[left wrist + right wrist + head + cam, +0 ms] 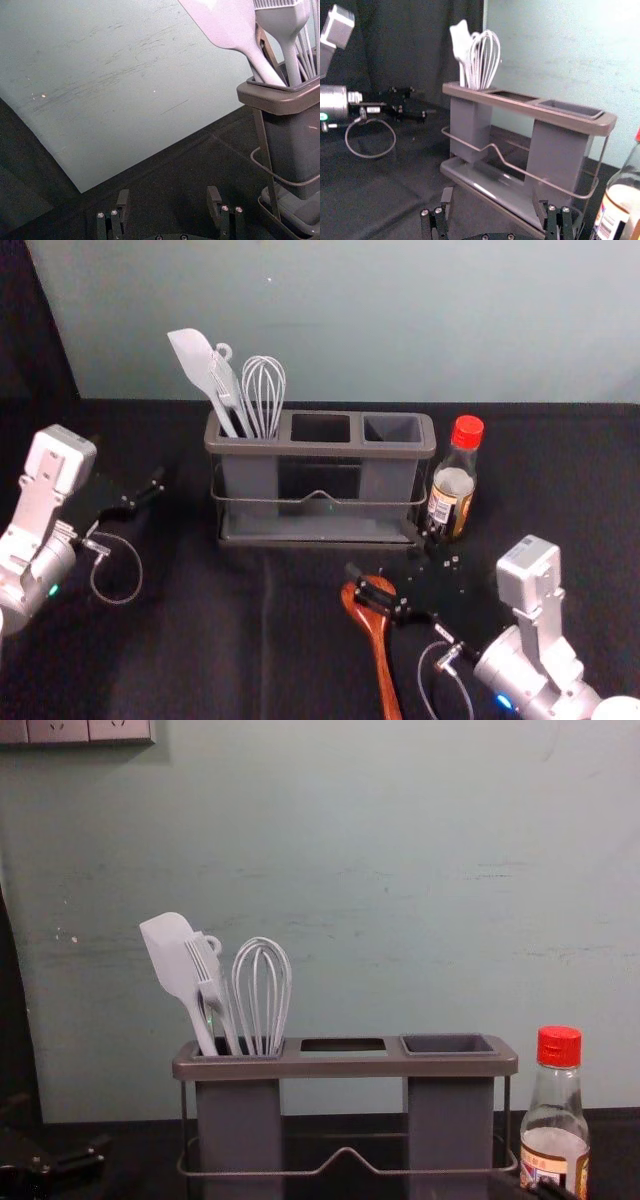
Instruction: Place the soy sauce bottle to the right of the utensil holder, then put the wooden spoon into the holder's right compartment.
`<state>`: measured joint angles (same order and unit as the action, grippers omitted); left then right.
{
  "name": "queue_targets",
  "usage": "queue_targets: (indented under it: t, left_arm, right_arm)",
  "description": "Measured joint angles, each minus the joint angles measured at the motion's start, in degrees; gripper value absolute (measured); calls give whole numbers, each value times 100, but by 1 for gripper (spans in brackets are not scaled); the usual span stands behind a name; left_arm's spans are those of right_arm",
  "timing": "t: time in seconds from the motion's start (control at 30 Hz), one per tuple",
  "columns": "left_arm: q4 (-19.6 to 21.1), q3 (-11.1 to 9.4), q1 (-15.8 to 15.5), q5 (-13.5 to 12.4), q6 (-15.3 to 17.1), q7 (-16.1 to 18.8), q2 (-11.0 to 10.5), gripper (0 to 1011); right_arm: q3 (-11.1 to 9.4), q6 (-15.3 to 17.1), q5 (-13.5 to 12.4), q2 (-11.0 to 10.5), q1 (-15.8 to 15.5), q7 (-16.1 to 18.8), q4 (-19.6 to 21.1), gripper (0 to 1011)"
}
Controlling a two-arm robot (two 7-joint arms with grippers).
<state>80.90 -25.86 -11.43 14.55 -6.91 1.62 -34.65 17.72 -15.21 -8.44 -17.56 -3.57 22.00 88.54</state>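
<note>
Two steps, probably at the second. On the desk (180, 640), expect open room left of the utensil holder (320, 449), little at its right end. Leave the left gripper (168, 196), fingers apart, idle left of it. Keep the right gripper (493, 197), fingers apart before the holder, clear of the soy sauce bottle (450, 505), upright just beside the right end. Then grasp the wooden spoon (384, 665), bowl toward the holder, clear the front wire (348, 1150), lower into the right compartment (393, 428)
</note>
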Motion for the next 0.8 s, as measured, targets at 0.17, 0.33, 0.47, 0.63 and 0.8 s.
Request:
queue_targets:
  t: [0.17, 0.33, 0.47, 0.63, 0.8]
  left_arm:
    - [0, 0, 0, 0, 0, 0, 0, 1000]
    - [0, 0, 0, 0, 0, 0, 0, 1000]
    - [0, 0, 0, 0, 0, 0, 0, 1000]
    - [0, 0, 0, 0, 0, 0, 0, 1000]
    - [0, 0, 0, 0, 0, 0, 0, 1000]
  right_arm:
    - [86, 681, 409, -81, -153, -355, 411, 1000]
    - [58, 1769, 493, -138, -421, -550, 1088, 1002]
    - [-33, 2824, 359, -123, -579, -618, 1666, 1002]
    - [-69, 4396, 283, -68, -568, -720, 2313, 1002]
    - [-53, 5425, 305, 43, -401, -747, 2558, 1002]
